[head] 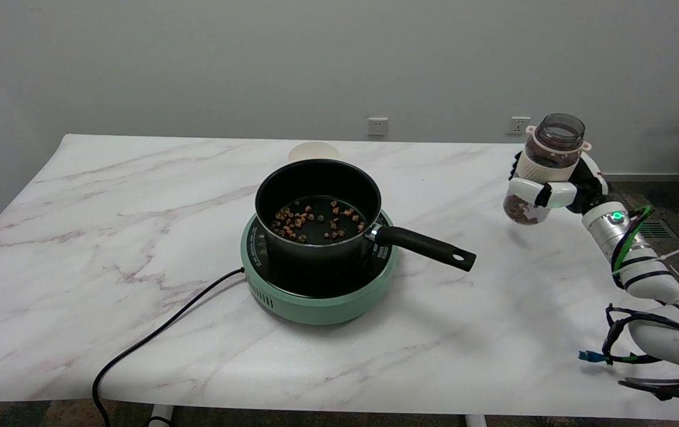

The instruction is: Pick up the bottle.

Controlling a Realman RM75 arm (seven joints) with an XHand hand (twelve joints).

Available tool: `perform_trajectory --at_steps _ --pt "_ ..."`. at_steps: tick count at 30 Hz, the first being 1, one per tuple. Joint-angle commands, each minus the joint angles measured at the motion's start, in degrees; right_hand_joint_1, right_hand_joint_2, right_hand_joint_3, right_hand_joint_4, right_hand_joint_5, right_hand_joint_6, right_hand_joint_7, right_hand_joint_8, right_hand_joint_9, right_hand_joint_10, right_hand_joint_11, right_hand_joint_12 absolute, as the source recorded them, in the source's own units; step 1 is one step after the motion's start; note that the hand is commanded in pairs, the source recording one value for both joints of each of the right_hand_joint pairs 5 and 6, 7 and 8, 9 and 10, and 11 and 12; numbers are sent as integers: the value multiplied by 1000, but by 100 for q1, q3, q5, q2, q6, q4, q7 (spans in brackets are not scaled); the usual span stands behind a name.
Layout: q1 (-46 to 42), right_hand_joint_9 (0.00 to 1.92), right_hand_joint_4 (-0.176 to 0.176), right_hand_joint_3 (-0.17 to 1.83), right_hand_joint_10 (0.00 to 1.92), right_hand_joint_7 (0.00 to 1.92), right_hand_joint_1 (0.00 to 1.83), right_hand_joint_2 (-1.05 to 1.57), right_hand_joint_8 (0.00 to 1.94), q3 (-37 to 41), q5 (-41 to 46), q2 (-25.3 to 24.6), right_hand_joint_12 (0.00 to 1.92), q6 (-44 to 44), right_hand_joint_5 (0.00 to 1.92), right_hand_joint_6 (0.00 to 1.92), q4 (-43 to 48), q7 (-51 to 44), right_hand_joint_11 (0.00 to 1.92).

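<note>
Robot hand (552,190): fingers wrapped round bottle (544,169), held upright above the worktop's (137,267) right edge, clear of the surface. Pot (318,210): black, pellets inside, on green hotplate (315,290) at worktop centre, handle toward the right edge. Cord (155,335): runs off the near edge.

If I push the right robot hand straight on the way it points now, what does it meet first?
The right robot hand, holding the bottle above the table, points toward the picture's upper left. That line looks free: it passes behind the pot toward the far edge and wall. Depth is unclear, so this is a guess.
</note>
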Motion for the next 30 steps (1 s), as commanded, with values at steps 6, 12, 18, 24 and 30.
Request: perform_trajectory --at_steps 6,12,18,24,30 --pt "262 1322 0 861 1322 1543 1490 764 1543 -141 -771 233 1160 -324 1732 1732 1445 -24 1160" --pt "223 1329 0 848 1329 1548 1489 792 1548 -223 -946 425 1165 -570 1743 1743 2005 -24 1165" --pt "263 1328 0 870 1328 1542 1499 775 1542 -253 -1059 503 1166 -780 1743 1743 2533 -87 1166" --pt "439 1322 0 904 1322 1529 1513 731 1529 -239 -1386 520 1150 -1275 1716 1716 3010 -88 1150" --pt "869 1314 0 985 1314 1524 1529 670 1524 -740 -1401 519 1144 -1565 1705 1705 3023 -88 1144"
